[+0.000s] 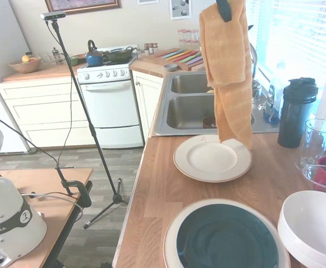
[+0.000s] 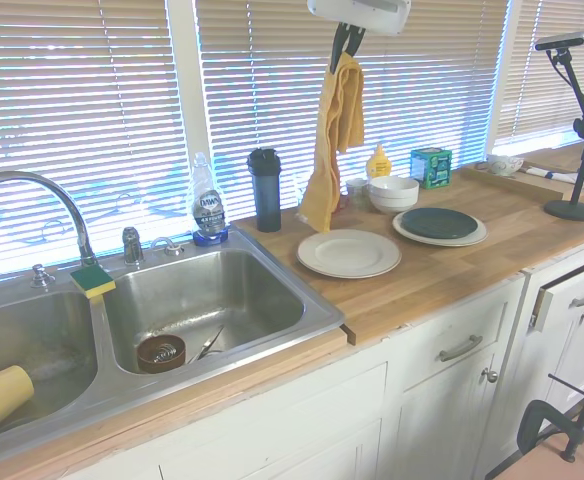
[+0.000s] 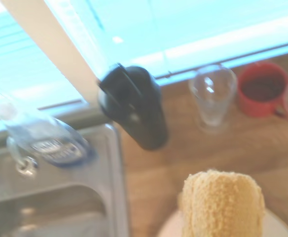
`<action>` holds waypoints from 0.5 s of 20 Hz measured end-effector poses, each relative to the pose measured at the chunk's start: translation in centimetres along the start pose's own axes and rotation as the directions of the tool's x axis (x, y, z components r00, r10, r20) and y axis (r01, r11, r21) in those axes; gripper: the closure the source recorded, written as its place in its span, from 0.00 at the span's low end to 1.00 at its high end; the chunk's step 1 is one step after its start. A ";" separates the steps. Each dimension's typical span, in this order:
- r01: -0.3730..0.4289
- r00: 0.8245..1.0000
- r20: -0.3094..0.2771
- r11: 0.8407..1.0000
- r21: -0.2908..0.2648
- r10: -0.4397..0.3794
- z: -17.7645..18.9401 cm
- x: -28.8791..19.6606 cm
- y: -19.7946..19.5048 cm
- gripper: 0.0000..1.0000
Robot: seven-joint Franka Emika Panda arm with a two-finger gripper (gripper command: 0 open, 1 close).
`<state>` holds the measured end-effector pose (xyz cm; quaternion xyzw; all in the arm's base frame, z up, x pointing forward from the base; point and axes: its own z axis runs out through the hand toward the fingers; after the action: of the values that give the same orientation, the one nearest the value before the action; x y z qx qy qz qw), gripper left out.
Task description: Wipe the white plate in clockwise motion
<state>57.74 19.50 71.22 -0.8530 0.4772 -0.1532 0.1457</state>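
Wooden counter [image 1: 152,190] filled the lower frame, sink [image 1: 193,109] above centre. I saw the white plate [image 1: 212,158] lying mid-frame, bare. My gripper [image 2: 347,42], top centre, pinched the yellow towel [image 1: 227,72], its tip just over the plate's far edge. I judged lowering until cloth bunched flat, then circling clockwise, best.

The yellow towel [image 1: 227,67] is nubby terry cloth, matt and rough. The white plate [image 1: 212,158] looks like glazed ceramic, smooth with a soft sheen. The counter [image 2: 442,275] is oiled wooden butcher-block. At the plate's 12 o'clock in the first exterior view, the sink [image 1: 193,111] is brushed steel.
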 end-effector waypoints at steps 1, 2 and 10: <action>-0.001 1.000 0.000 1.000 -0.008 0.001 0.6 -0.1 0.6 1.00; -0.003 1.000 -0.001 1.000 -0.014 0.003 1.2 0.0 1.3 1.00; -0.019 1.000 -0.003 0.996 -0.093 0.019 7.9 0.0 6.5 1.00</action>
<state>55.88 17.00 61.43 -0.8541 0.4920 -0.1305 0.1069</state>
